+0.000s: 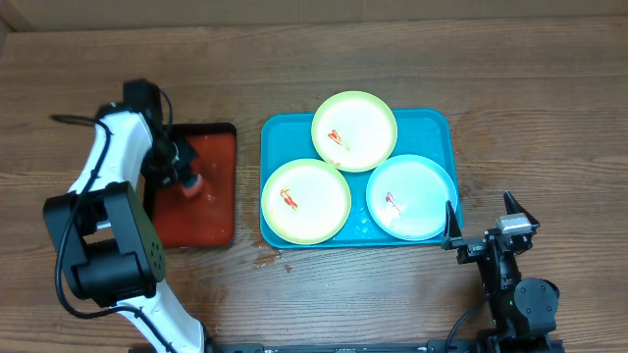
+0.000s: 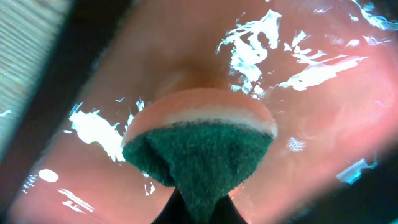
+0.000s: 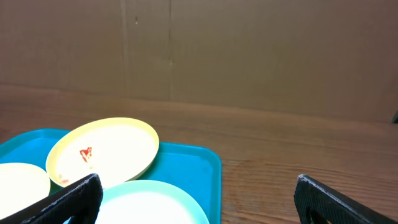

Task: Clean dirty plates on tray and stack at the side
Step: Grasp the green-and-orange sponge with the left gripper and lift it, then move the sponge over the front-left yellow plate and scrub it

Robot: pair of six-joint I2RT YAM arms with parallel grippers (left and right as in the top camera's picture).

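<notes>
**Overhead: three smeared plates on the turquoise tray, sponge gripped over the red one**

Overhead, the wooden tabletop (image 1: 343, 294) fills the frame. Right of centre lies the turquoise tray (image 1: 429, 126), and all three plates sit on it, edges meeting in a cluster. The upper yellow-green plate (image 1: 354, 130) is at the tray's top middle, the lower yellow-green plate (image 1: 306, 201) at its lower left and the blue-white plate (image 1: 412, 196) at its lower right. Each carries a small red smear.

Left of centre, just beside the turquoise tray, lies the smaller red tray (image 1: 208, 211) with a black rim; the left wrist view shows its floor glinting wet.

The left pincer (image 1: 183, 176) is clamped on a sponge (image 2: 202, 146), green scouring face towards the camera, down on the red tray.

At the lower right, the right pincer (image 1: 482, 218) is spread wide and holds nothing, by the turquoise tray's right edge near the blue-white plate.
</notes>
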